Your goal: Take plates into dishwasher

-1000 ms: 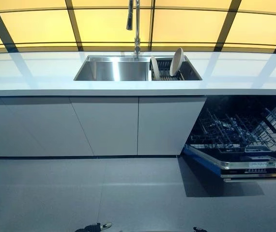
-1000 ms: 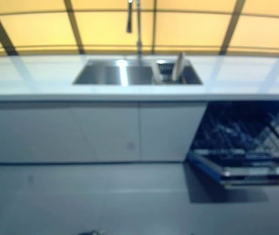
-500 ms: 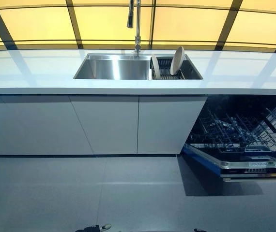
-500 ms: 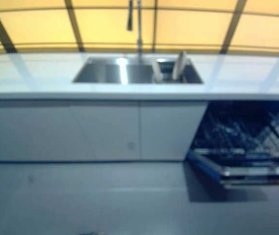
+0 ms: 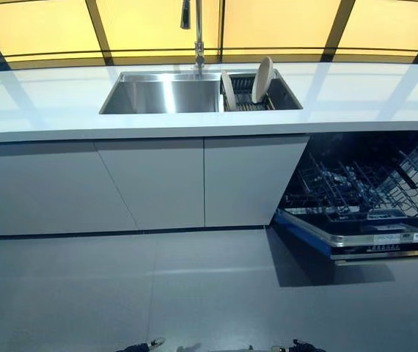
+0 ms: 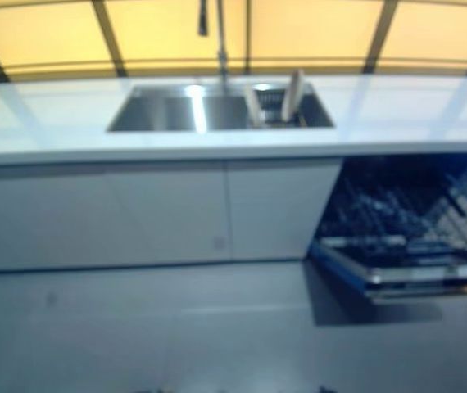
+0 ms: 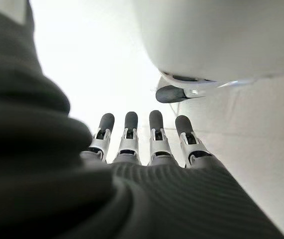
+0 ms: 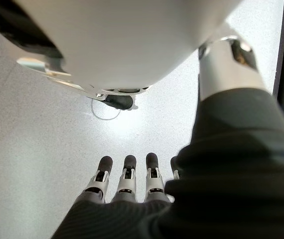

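Observation:
Two cream plates stand on edge in a dark rack (image 5: pixel 247 100) in the right part of the steel sink (image 5: pixel 158 95): a larger plate (image 5: pixel 262 79) and a smaller plate (image 5: pixel 228 89) to its left. The dishwasher (image 5: pixel 363 194) under the counter at the right is open, its wire rack (image 5: pixel 341 183) pulled out over the lowered door (image 5: pixel 345 240). My left hand (image 7: pixel 132 137) and my right hand (image 8: pixel 127 177) show in their wrist views and at the bottom edge of my left eye view, fingers straight, empty, over the grey floor, far from the plates.
A white counter (image 5: pixel 40 103) runs across the view with a tall faucet (image 5: pixel 196 33) behind the sink. Grey cabinet fronts (image 5: pixel 165 183) stand below it. Grey floor (image 5: pixel 158 293) lies between me and the cabinets.
The whole picture has shifted a little to the left and up, so the camera has moved. The plates and the dishwasher have stayed in place.

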Robot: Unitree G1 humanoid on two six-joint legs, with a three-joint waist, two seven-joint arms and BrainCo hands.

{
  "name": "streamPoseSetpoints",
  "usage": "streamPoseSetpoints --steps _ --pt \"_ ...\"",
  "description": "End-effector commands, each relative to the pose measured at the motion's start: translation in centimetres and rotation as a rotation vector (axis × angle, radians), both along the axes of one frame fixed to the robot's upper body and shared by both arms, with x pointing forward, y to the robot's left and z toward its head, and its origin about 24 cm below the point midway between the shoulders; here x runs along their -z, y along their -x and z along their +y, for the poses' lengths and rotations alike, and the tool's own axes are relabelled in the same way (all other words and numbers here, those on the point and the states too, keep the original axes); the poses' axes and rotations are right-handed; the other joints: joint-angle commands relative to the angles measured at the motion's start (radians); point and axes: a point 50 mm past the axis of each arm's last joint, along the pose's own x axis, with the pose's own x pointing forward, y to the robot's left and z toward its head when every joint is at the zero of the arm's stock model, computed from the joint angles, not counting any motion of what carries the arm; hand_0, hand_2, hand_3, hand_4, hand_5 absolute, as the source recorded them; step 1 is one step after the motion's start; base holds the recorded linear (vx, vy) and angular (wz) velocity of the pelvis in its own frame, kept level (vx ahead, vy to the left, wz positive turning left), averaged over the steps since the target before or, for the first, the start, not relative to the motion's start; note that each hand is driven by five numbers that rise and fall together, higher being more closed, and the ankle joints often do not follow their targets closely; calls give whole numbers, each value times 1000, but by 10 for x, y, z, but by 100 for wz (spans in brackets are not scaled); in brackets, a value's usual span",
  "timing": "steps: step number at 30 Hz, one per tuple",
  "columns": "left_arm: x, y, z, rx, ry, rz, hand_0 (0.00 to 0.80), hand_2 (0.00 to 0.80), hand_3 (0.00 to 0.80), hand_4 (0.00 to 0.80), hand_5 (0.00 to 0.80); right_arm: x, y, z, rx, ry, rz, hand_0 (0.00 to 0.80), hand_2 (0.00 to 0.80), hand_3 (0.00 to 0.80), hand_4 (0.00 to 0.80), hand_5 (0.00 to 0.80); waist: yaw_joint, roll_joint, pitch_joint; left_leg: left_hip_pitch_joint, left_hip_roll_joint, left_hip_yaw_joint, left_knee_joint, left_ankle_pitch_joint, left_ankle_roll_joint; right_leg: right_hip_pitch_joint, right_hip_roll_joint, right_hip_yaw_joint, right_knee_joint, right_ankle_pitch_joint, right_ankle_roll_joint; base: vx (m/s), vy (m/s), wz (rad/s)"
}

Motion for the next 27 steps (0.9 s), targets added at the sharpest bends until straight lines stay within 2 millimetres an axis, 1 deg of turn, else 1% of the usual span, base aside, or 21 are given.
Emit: streamPoseSetpoints --steps 1,2,3,4,5,7,8,11,12,13,14,15,16,17,18,21,22,23,24,26,27 --pt "2 -9 -18 -67 47 -48 0 0 0 0 0 -5 -8 -17 -73 54 1 0 0 0 0 0 30 8 74 -157 -41 16 154 95 46 -3 75 30 123 -25 -56 313 75 -33" --pt "3 -2 -17 -105 52 -36 0 0 0 0 0 -5 -8 -22 -101 68 7 0 0 0 0 0 54 31 92 -214 -32 11 85 191 22 24 97 52 113 -29 -52 331 81 -35" --pt "4 0 -18 -112 54 -31 0 0 0 0 0 -5 -8 -22 -106 67 8 0 0 0 0 0 59 33 97 -218 -34 6 68 209 17 34 99 56 109 -31 -50 436 103 -36" --pt "6 8 -19 -130 60 -12 0 0 0 0 0 -5 -6 -23 -119 61 9 0 0 0 0 0 90 52 98 -264 -39 -39 -16 293 -9 67 117 80 94 -39 -47 399 88 -28" --pt "7 14 -20 -134 63 3 0 0 0 0 0 -5 -5 -22 -123 57 6 0 0 0 0 0 109 59 100 -282 -35 -60 -79 332 -19 96 121 96 88 -51 -45 426 97 -40" --pt "9 23 -22 -136 67 24 0 0 0 0 0 -4 -3 -23 -120 47 7 0 0 0 0 0 128 63 97 -296 -23 -70 -146 350 -27 125 119 109 88 -69 -42 369 101 -44" --pt "10 31 -25 -139 80 48 0 0 0 0 0 -4 0 -22 -110 32 15 0 0 0 0 0 139 67 92 -295 -13 -62 -168 350 -28 157 112 117 105 -112 -41 429 142 -53" --pt "11 38 -28 -123 87 73 0 0 0 0 0 -2 3 -19 -97 17 25 0 0 0 0 0 140 66 72 -265 -4 -27 -177 292 -8 186 89 124 130 -154 -25 326 140 -56" --pt "11 40 -26 -106 74 86 0 0 0 0 0 -1 4 -17 -95 16 29 0 0 0 0 0 139 64 59 -251 -2 -11 -179 264 4 198 77 125 140 -170 -15 304 127 -49" --pt "11 40 -23 -89 52 98 0 0 0 0 0 0 6 -14 -79 9 36 0 0 0 0 0 139 59 44 -242 -3 -2 -168 235 12 212 63 125 144 -180 -3 478 198 -51" --pt "10 39 -18 -82 29 96 0 0 0 0 0 1 10 -12 -78 4 47 0 0 0 0 0 137 54 25 -228 1 6 -153 205 17 224 42 108 143 -181 5 378 155 -34" --pt "10 38 -18 -81 27 94 0 0 0 0 0 1 10 -12 -81 4 48 0 0 0 0 0 137 53 24 -226 -1 5 -152 202 18 225 39 107 143 -181 6 352 164 -21" --pt "9 35 -15 -88 21 84 0 0 0 0 0 2 12 -10 -98 1 60 0 0 0 0 0 134 49 13 -211 -5 7 -150 185 28 226 27 101 146 -176 14 272 146 -12" --pt "8 29 -12 -88 18 68 0 0 0 0 0 3 13 -9 -104 -4 64 0 0 0 0 0 130 46 -1 -190 -12 9 -158 173 39 221 18 91 150 -167 23 446 252 -10" --pt "7 23 -10 -61 16 56 0 0 0 0 0 3 14 -5 -113 -6 64 0 0 0 0 0 131 39 -22 -159 -33 1 -181 163 57 223 -3 70 151 -133 42 399 232 -2" --pt "6 20 -10 -37 0 66 0 0 0 0 0 3 9 -1 -92 11 51 0 0 0 0 0 137 19 -58 -139 -65 -10 -202 156 81 218 -44 46 145 -58 77 298 179 13" --pt "6 20 -10 -37 0 69 0 0 0 0 0 3 8 -1 -87 10 47 0 0 0 0 0 138 17 -62 -137 -69 -12 -204 154 84 216 -48 44 145 -52 80 267 163 5" --pt "6 21 -10 -31 2 79 0 0 0 0 0 2 3 -2 -79 9 29 0 0 0 0 0 143 10 -78 -138 -92 -32 -198 141 102 204 -62 47 162 -27 89 246 150 3" --pt "7 21 -11 -25 2 83 0 0 0 0 0 1 1 -2 -81 13 23 0 0 0 0 0 144 6 -85 -142 -104 -45 -194 135 112 197 -64 59 178 -14 89 288 177 5" --pt "6 21 -9 -11 -1 85 0 0 0 0 0 1 -2 -3 -83 19 17 0 0 0 0 0 144 1 -94 -151 -122 -56 -181 124 127 182 -69 83 231 21 89 173 106 8" --pt "6 20 -8 5 -5 86 0 0 0 0 0 0 -3 -3 -89 23 14 0 0 0 0 0 139 0 -98 -153 -132 -62 -170 114 138 152 -67 103 294 54 89 213 103 17"
